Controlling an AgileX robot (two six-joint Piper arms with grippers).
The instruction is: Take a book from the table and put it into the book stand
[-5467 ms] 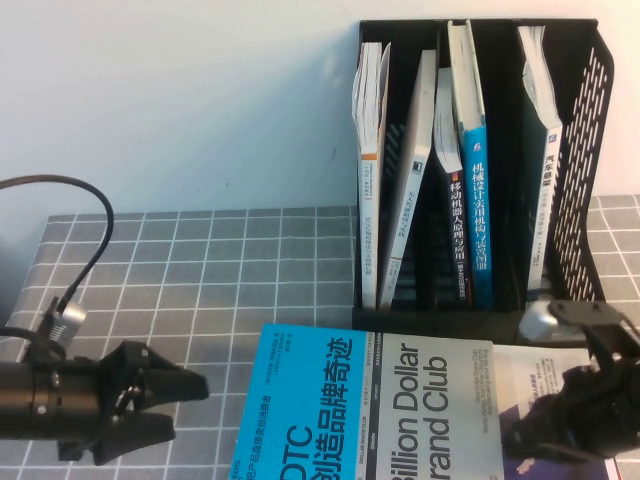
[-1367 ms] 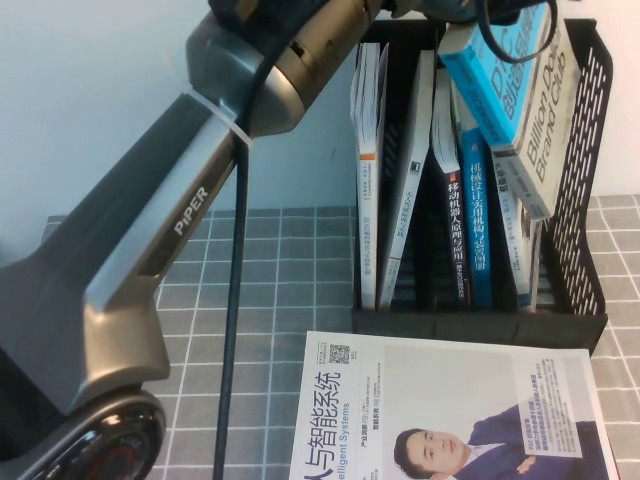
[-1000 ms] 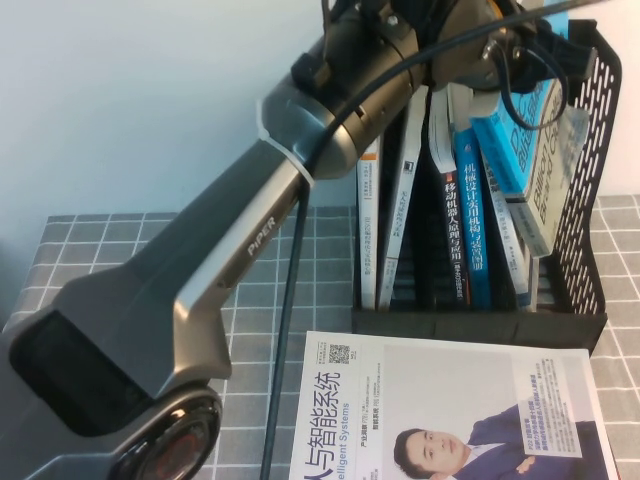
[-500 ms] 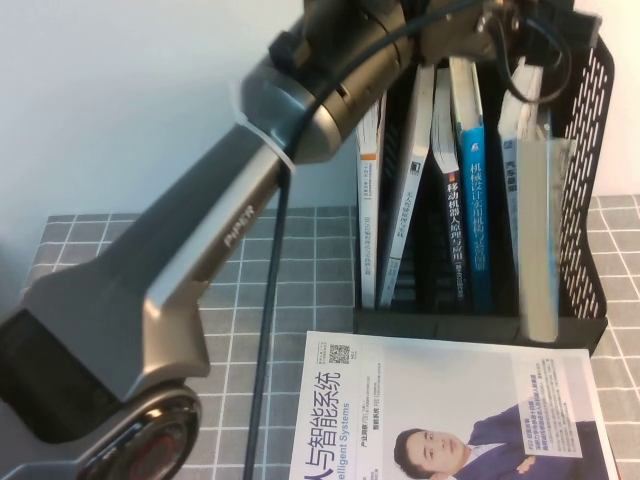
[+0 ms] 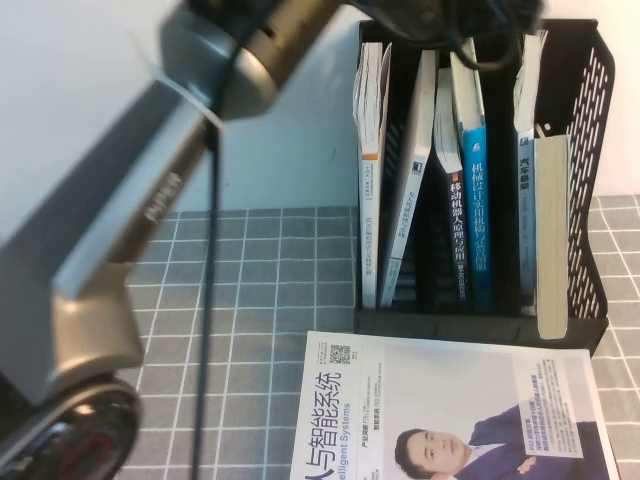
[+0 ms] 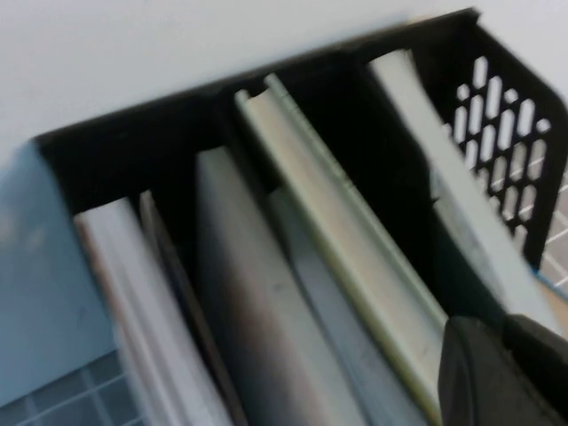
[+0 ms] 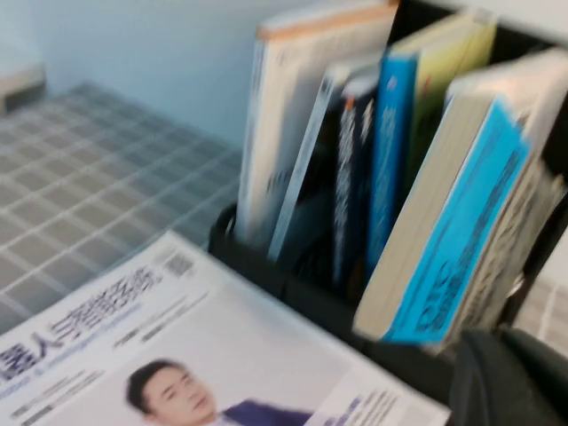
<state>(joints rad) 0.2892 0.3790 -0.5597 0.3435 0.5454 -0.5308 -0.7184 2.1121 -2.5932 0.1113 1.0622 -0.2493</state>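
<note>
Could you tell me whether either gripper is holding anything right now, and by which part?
Nothing seems held: the book stands alone in the book stand; left gripper above it, right gripper nearby.

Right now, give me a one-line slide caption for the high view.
DTC book stands upright in the black book stand's rightmost slot, left arm raised above it, white portrait book left on the checked table.
</note>
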